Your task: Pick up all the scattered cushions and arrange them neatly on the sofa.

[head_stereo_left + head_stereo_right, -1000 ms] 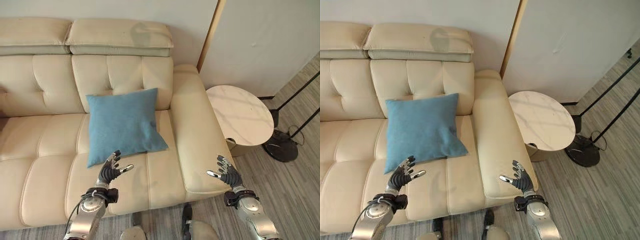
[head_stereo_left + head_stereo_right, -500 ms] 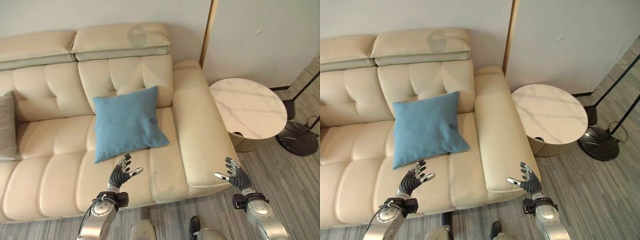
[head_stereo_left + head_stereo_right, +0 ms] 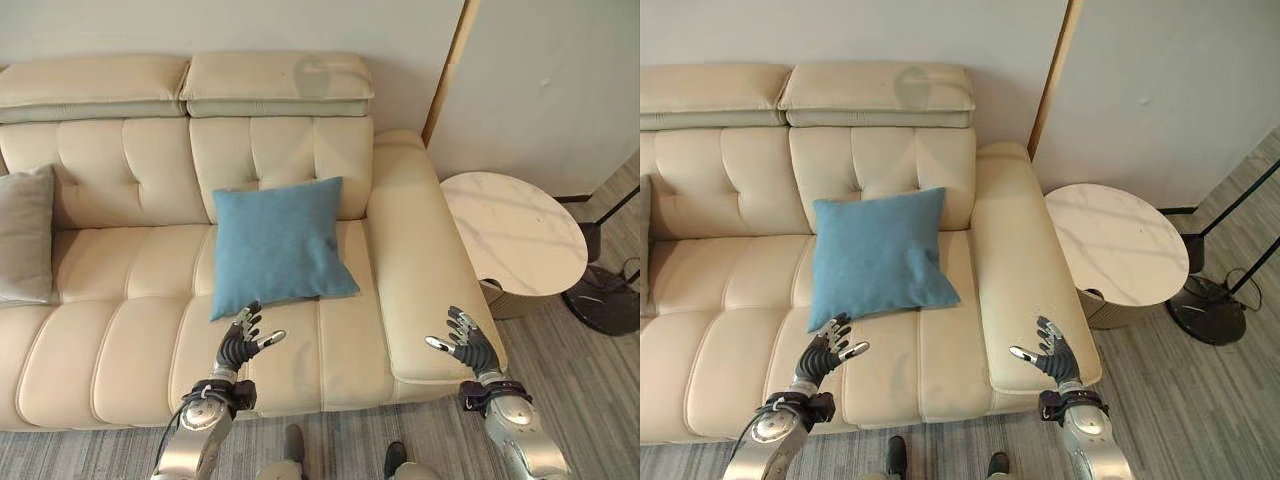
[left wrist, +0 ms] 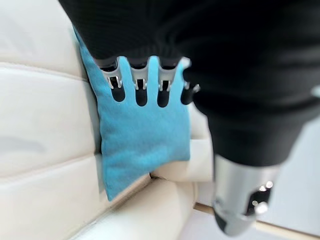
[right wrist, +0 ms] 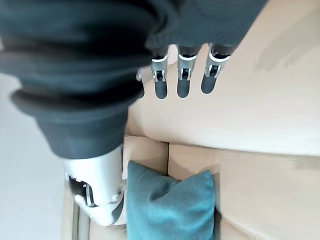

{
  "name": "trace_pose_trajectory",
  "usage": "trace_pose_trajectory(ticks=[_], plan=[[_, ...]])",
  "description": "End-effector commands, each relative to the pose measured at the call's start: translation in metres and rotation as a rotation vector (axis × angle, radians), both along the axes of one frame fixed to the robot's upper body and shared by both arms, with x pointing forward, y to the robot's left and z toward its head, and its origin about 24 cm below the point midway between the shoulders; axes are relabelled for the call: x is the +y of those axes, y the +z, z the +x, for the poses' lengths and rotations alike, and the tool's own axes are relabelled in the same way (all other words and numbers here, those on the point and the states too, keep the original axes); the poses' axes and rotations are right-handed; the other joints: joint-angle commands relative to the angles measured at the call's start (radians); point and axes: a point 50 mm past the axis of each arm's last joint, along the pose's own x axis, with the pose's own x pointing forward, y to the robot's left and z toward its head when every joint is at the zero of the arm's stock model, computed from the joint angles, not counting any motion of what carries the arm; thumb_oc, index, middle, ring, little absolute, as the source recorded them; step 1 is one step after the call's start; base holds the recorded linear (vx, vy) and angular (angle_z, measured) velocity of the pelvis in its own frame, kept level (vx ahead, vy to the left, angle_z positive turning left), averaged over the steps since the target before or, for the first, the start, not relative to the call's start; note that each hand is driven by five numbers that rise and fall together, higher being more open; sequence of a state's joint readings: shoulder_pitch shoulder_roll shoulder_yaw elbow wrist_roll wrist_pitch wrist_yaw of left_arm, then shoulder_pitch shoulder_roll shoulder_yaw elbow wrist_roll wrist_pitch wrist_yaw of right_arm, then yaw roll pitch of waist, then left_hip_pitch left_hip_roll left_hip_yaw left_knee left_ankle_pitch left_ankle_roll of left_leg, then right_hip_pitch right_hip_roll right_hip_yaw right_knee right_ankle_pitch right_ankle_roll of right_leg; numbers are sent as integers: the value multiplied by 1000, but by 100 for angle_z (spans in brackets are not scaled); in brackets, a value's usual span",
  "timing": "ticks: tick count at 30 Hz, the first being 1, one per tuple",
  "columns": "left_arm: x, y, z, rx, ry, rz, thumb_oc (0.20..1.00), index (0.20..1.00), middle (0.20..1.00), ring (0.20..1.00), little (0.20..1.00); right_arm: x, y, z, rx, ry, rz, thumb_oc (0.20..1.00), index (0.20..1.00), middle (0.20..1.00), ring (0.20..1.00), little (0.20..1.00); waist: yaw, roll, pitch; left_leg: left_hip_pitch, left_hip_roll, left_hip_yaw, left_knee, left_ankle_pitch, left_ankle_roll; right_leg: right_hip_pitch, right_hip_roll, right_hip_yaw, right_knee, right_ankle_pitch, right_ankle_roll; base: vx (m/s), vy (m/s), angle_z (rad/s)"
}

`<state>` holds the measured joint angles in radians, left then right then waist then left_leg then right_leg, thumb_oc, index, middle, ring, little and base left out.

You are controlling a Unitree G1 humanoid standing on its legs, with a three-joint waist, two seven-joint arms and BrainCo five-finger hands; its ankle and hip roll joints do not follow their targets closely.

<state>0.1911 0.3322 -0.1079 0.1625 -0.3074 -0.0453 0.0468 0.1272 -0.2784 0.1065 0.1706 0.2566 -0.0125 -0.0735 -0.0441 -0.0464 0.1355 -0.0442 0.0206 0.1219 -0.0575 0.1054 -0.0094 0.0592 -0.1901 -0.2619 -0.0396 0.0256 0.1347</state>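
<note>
sofa [image 3: 120, 300]: blue cushion [image 3: 278, 245] leans on the back near the right arm, grey cushion [image 3: 25, 235] at the left edge | left hand [image 3: 240, 345], right hand [image 3: 468, 343]: both loose, holding nothing | you look for more cushions, grab wide.

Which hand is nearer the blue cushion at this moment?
Left. The left hand hovers open just off the blue cushion's front corner; the right hand is open by the sofa armrest, well aside.
</note>
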Motion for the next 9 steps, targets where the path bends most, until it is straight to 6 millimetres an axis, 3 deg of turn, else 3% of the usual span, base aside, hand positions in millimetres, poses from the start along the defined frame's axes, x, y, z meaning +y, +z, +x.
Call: trace_pose_trajectory(ticks=[1,9], plan=[[8,20,3,-113,24,-6,1000,1000,1000,1000,1000,-10,18,10,-93,-11,-13,1000,1000,1000,1000,1000,6,17,-14,44,78,23,16,-118,-59,-40,63,16,14,-87,-31,5,61,-2],[9,12,-4,-71,35,-7,1000,1000,1000,1000,1000,-3,12,9,-67,3,4,1000,1000,1000,1000,1000,13,7,-33,72,70,29,14,-134,-47,-20,53,27,12,-84,-19,-4,27,-6]])
